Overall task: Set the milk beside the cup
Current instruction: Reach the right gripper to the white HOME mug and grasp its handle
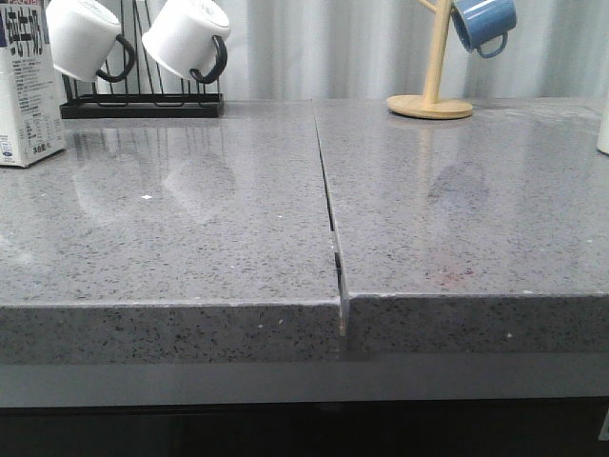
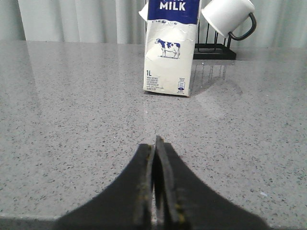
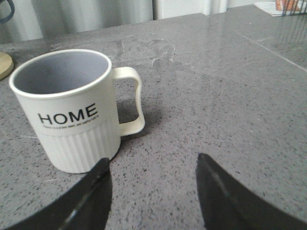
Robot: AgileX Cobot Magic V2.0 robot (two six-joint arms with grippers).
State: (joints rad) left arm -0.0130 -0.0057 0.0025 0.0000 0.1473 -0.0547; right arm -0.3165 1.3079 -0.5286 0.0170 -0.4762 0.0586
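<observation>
The milk (image 2: 170, 50) stands upright at the desk's (image 1: 190, 219) far left, ungrasped, before the pinched-together left gripper (image 2: 157, 158), which could topple it unless opened first, while the cup (image 3: 72, 110) sits far right by the wide right gripper (image 3: 153, 191).

We saw the desk (image 1: 190, 219) as grey speckled stone, polished enough to mirror what stood on it. The milk (image 2: 169, 52) carton looked like smooth coated paper, slightly creased. The cup (image 3: 72, 115) was glossy white ceramic, ribbed on its lower half. The mug tree (image 1: 433, 71) appeared to be pale matt wood, the rack (image 1: 143, 100) black metal wire. The left end effector (image 2: 157, 143) looked like matt black plastic.
</observation>
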